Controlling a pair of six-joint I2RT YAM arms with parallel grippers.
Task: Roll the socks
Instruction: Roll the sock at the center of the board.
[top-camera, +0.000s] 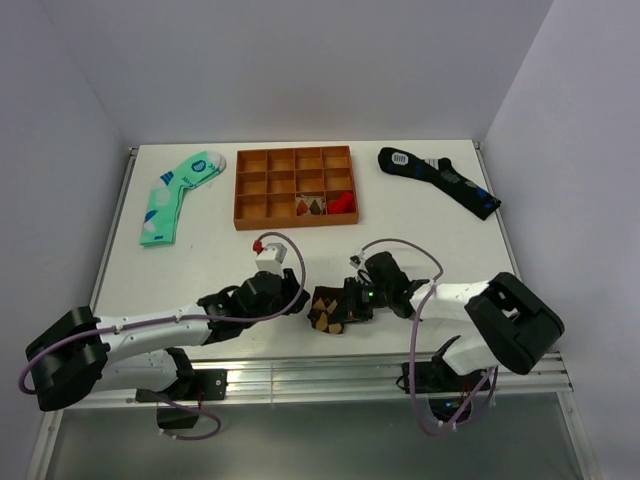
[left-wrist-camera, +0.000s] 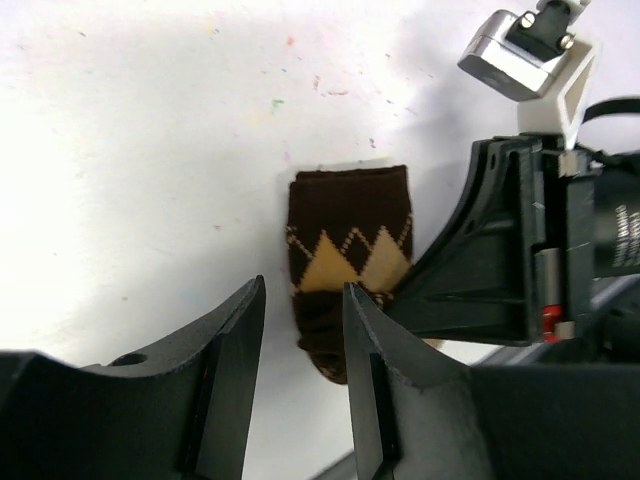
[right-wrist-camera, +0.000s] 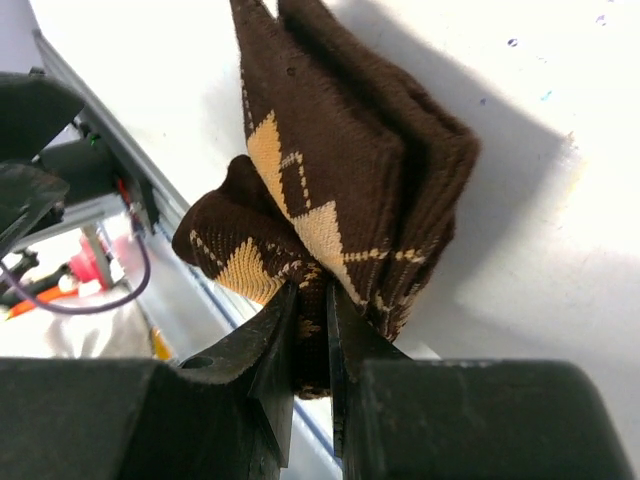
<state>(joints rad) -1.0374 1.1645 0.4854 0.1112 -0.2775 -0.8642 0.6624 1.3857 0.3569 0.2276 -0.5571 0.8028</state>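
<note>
1. Locate the brown argyle socks (top-camera: 327, 310). They lie as a compact bundle on the surface (top-camera: 190, 265), near its front edge, between the two arms.
2. Check the right jaws: they are nearly closed and pinch the fabric at one end of the bundle.
3. Check the left jaws: they stand parted just beside the bundle and grip nothing.
4. Judge the rolling largely done, although one loose lobe flares out beside the right jaws.
5. Treat tucking that lobe in as the likely remaining work.

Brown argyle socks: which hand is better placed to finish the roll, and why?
Right. The right hand is shut on the socks, pinching the folded bundle; the left hand stands open beside it, gripping nothing.
</note>
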